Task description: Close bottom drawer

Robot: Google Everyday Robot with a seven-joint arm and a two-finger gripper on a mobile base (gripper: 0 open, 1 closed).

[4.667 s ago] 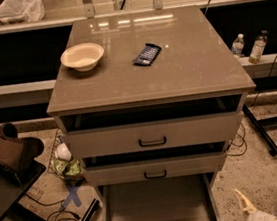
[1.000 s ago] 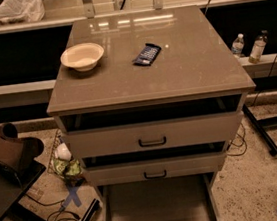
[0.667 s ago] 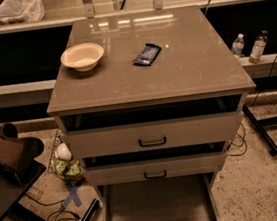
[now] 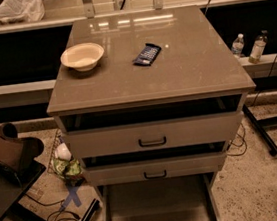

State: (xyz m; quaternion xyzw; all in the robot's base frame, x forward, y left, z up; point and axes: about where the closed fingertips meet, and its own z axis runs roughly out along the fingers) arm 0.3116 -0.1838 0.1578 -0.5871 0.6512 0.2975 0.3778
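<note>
While the bottom drawer point(image 4: 157, 203) stands pulled far out under the table's point(image 4: 175, 80) front edge, its front panel cut off at the lower border, middle drawer point(image 4: 185, 166) slightly out above, open floor point(image 4: 251, 189) to its right, black stand point(image 4: 84, 218) crowding the left, gripper out of view, its grip impossible to tell.

Bottom drawer point(image 4: 157, 203) front past the lower edge; tool out of view.

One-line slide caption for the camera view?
Bottom drawer pulled far out; bowl and blue packet on cabinet top; gripper out of view.
</note>
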